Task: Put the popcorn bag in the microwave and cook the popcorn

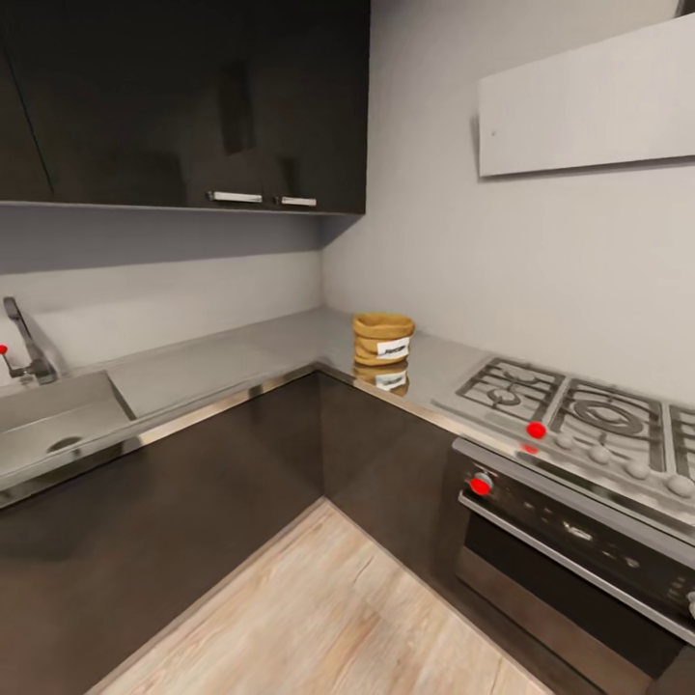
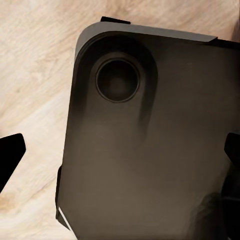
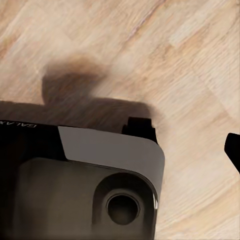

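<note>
Head view: bag [image 1: 382, 339] sits upright on the grey counter [image 1: 241, 357], near the inside corner where the two walls meet. Its white label faces the room, and the shiny counter shows its reflection just below it. A stove [image 1: 579, 415] with round knobs and red dots is beside it to the right. A sink [image 1: 58, 415] with a tap [image 1: 24, 343] is well apart to the left. Dark cupboards [image 1: 193, 97] hang above, and wood floor [image 1: 328, 618] lies below.

Left wrist view: dark robot base [image 2: 150, 150] over the wood floor. One black finger [image 2: 10, 157] shows at one edge and one at the other, so the left pincer [image 2: 120, 155] is wide and holds nothing.

Right wrist view: grey and dark base [image 3: 90, 175] over the floor. One black fingertip [image 3: 234, 147] shows at the edge. I cannot tell how wide the right pincer is.
</note>
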